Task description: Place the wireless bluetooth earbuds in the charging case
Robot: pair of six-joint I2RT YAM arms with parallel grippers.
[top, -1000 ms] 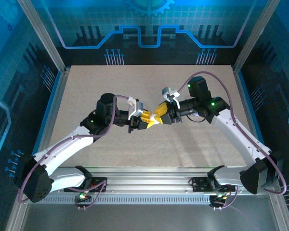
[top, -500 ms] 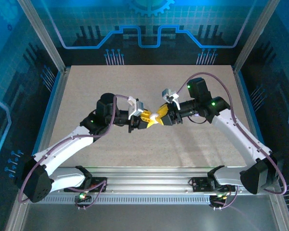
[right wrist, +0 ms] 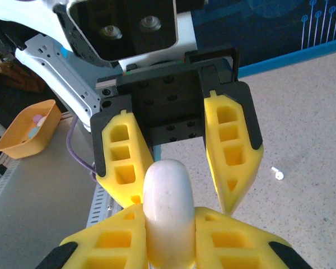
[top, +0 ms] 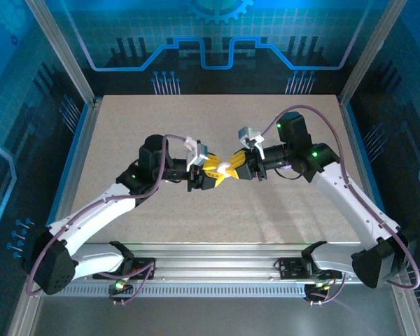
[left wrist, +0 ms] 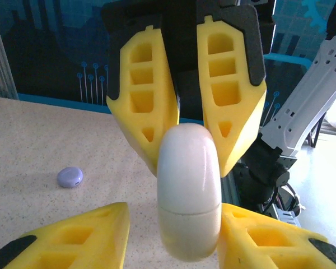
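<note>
A white oval charging case (top: pixel 225 169), lid closed along a thin seam, hangs above the middle of the table between both grippers. My right gripper (right wrist: pixel 168 227) is shut on the case (right wrist: pixel 167 202), its yellow fingers pressing both sides. My left gripper (left wrist: pixel 173 230) is open around the case (left wrist: pixel 189 196), with a clear gap on the left side. In the top view the left gripper (top: pixel 217 173) and right gripper (top: pixel 234 168) meet tip to tip. One tiny white earbud (right wrist: pixel 277 173) lies on the table beyond the left gripper's fingers (right wrist: pixel 233 151).
A small lilac puck (left wrist: pixel 70 177) lies on the speckled tabletop (top: pixel 161 126) to the right. An orange bowl (right wrist: pixel 28 130) sits off the table beside the aluminium rail (top: pixel 217 255). Blue walls and frame posts enclose the table.
The right gripper closed onto the case while the left gripper's fingers spread off it. The right wrist shifted slightly away from the left arm.
</note>
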